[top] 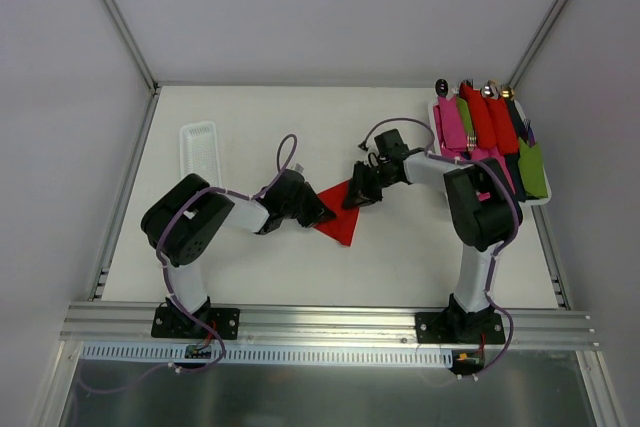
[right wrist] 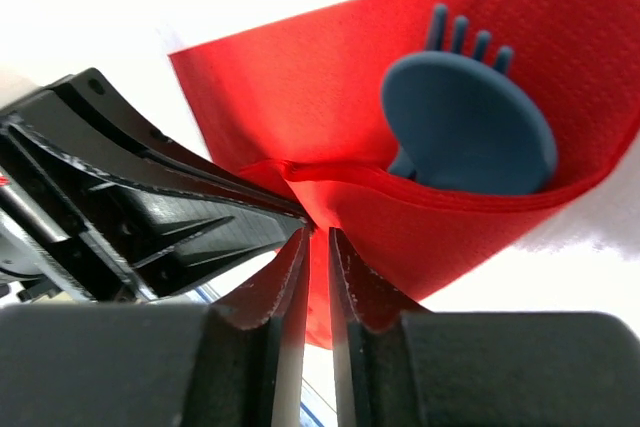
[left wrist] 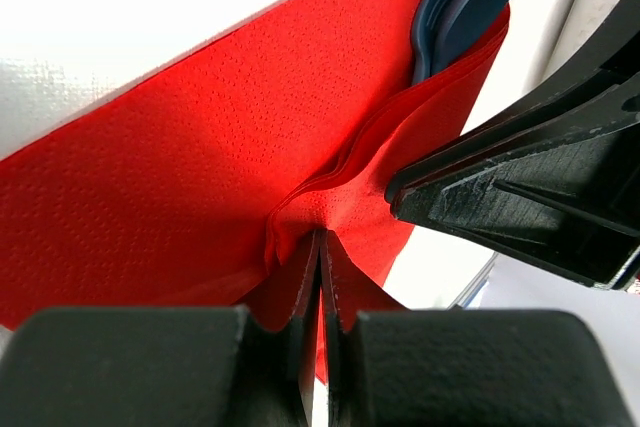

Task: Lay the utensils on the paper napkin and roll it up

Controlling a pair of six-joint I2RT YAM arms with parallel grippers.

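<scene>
Napkin first: the paper napkin point(top: 338, 217) lies about the middle of the desk point(top: 400, 257), between the two arms, well apart from every edge.

At the far right corner a white tray point(top: 437, 119) holds rolled bundles point(top: 480, 122) in pink, red and green. A clear dish point(top: 200, 152) sits towards the far left corner.

From the left, the left gripper point(top: 322, 215) reaches the napkin. The right gripper point(top: 354, 195) reaches it from the right, so the two face each other tip to tip across the paper.

One flap of the napkin is folded over the utensils point(right wrist: 470, 132). A dark blue spoon point(right wrist: 475, 137) lies on a fork point(right wrist: 468, 35), and only their heads show past the fold (the handles are hidden under it).

At the left wrist, the left gripper point(left wrist: 320, 247) has its fingers pressed together on a pinch of the red paper. The right gripper point(right wrist: 318, 247) stands likewise, its fingers drawn in with red paper caught between them, just beside the other's tips.

From that shared pinch the fold edge runs off sideways to the utensil heads. So the long axis of the bundle seems to lie across the fold. Rolling would have to carry the paper across that axis. Of the two, the right gripper looks nearer the heads.
</scene>
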